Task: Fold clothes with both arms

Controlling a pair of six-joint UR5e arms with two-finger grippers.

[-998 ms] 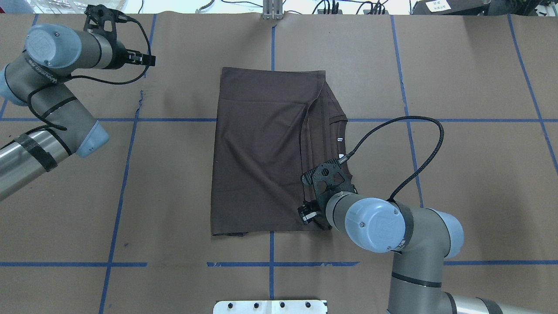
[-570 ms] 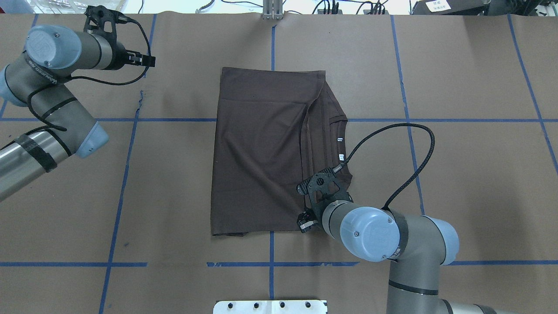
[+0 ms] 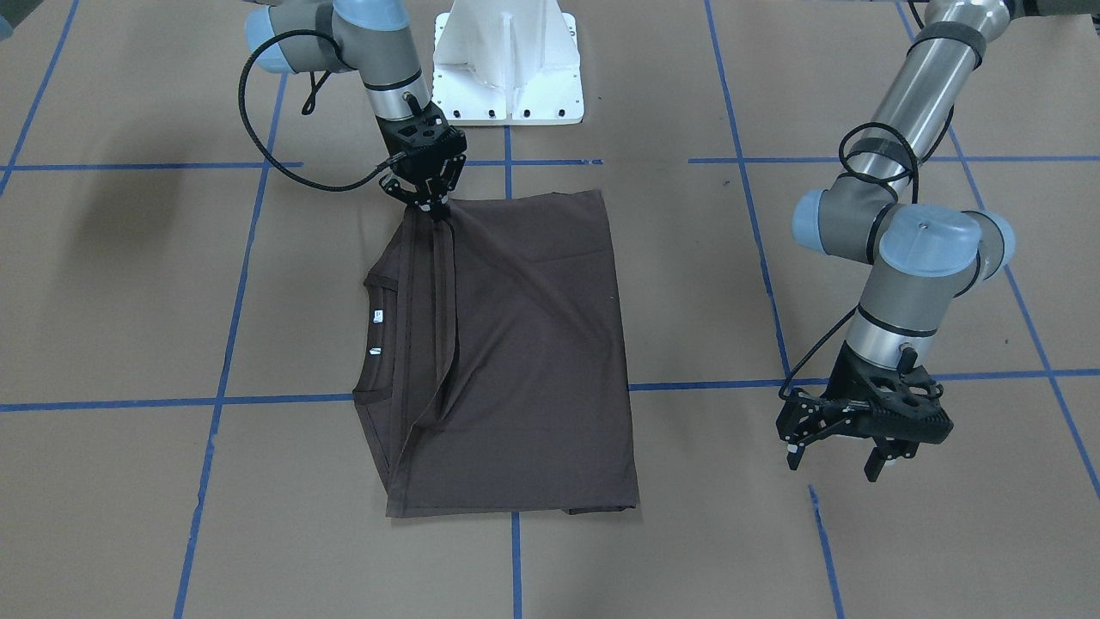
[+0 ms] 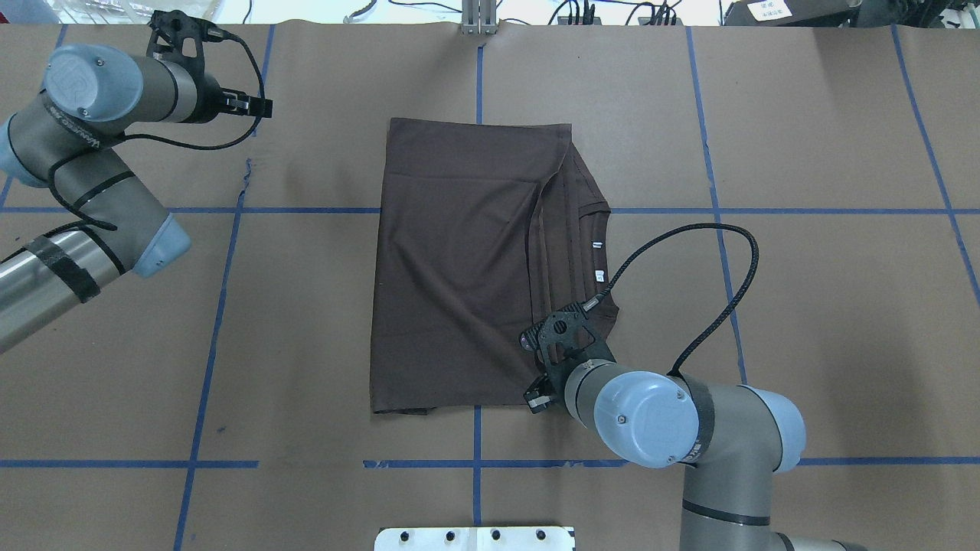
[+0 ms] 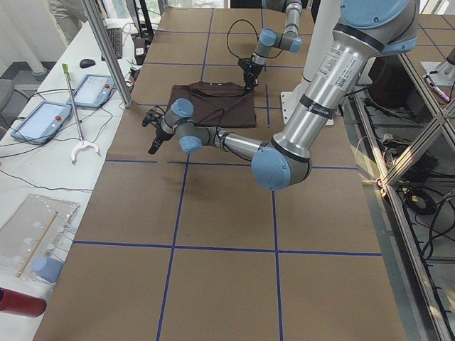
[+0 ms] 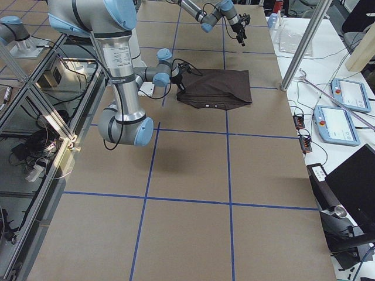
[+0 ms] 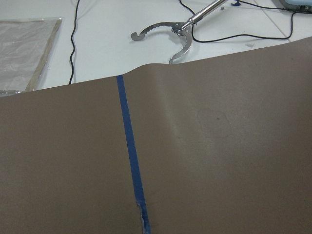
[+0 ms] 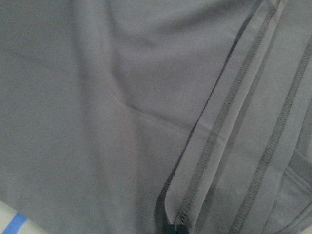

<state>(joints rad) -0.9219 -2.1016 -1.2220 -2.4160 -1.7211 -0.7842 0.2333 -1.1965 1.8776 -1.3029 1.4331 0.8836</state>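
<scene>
The dark brown-grey T-shirt lies folded lengthwise in the middle of the table, with its neckline and white labels on my right side. It also shows in the front view. My right gripper is shut on the folded edge at the shirt's near right corner, and creases run out from the pinch. The overhead view shows it at the near edge, and the right wrist view shows only cloth and stitched hems. My left gripper is open and empty, hovering over bare table far to the left.
The white pedestal stands at the table's near edge, close behind the right gripper. Blue tape lines cross the brown table cover. Beyond the far edge lie a metal reacher tool and cables.
My right gripper has moved a little toward the near edge and closed on the shirt's corner. The left arm has barely moved.
</scene>
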